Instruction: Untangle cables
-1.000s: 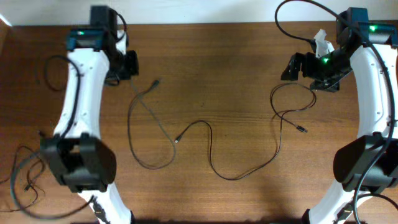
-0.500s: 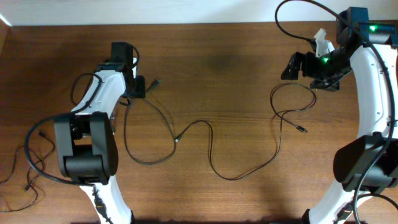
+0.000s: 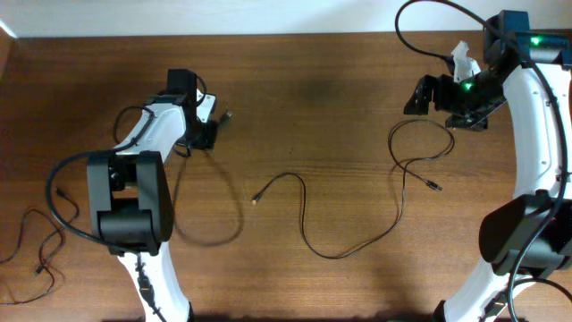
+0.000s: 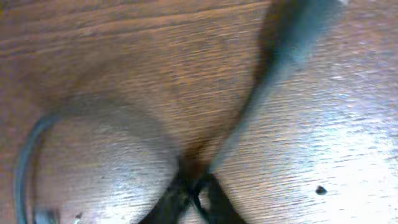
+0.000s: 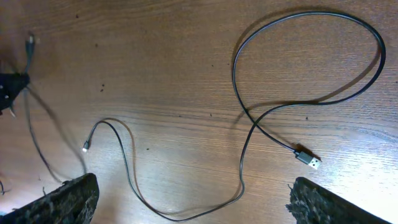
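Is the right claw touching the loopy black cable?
Apart. In the right wrist view the right gripper is open, fingers either side of the cable, bare table between.

No text, label, brand, number or sign is showing legibly in any view. The table [image 3: 340, 107] is showing only bare wood grain, the cables [image 5: 249, 118] are carrying no visible markings, and the arms [image 3: 536, 125] are showing only green lights, no lettering that can be read.
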`<state>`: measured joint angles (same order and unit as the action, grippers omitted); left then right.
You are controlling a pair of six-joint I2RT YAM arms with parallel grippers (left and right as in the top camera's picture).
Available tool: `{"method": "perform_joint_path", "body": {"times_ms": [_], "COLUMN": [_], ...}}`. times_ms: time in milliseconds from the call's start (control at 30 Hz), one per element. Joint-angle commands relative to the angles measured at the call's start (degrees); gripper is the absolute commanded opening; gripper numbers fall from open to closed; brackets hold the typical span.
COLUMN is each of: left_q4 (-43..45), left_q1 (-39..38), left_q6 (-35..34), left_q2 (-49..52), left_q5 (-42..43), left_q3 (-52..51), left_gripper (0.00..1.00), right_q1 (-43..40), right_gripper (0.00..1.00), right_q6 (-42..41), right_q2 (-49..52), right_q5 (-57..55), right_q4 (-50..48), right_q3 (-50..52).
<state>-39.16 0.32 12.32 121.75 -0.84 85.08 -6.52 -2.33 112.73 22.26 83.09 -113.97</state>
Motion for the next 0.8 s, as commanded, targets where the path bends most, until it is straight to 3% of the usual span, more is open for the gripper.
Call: {"method": "perform_joint_path", "body": {"times_ms": [0, 100, 200, 333, 400, 667, 733, 767], "left_q4": [-1.2, -7.1, -15.0, -20.6, -19.2, 5.2, 8.3, 8.2], "left_q1": [0.2, 0.4, 1.7, 8.0, 12.0, 26.8, 28.6, 29.2], "left_q6": [0.9, -4.1, -4.1, -8.4, -8.8, -11.7, -11.7, -11.7], "left_q2": [3.3, 2.1, -0.8, -4.4, -4.6, 4.9, 10.1, 12.0], "left_q5": [-0.6, -6.7, -11.7, -19.0, -19.1, -14.8, -14.8, -14.7], "left_q3": [1.1, 10.4, 25.0, 44.4, 48.2, 46.2, 46.2, 46.2], "left_gripper": [0.0, 0.0, 0.0, 0.0, 0.0, 0.05, 0.35, 0.71], "right_q1": [0.6, 0.6, 0.6, 0.6, 0.6, 0.6, 0.6, 0.6], "right_gripper": [0.99, 0.99, 0.99, 0.99, 0.99, 0.99, 0.99, 0.99], "right_q6": [0.4, 0.4, 0.4, 0.4, 0.4, 0.4, 0.4, 0.4], "right_q2": [0.3, 0.3, 0.3, 0.3, 0.3, 0.3, 0.3, 0.3], "right_q5": [-0.5, -0.5, -0.5, -0.5, -0.5, -0.5, -0.5, -0.5], "right_q4": [0.0, 0.0, 0.0, 0.0, 0.0, 2.8, 3.1, 3.3], "right_q3": [0.3, 0.3, 0.3, 0.3, 0.3, 0.3, 0.3, 0.3]}}
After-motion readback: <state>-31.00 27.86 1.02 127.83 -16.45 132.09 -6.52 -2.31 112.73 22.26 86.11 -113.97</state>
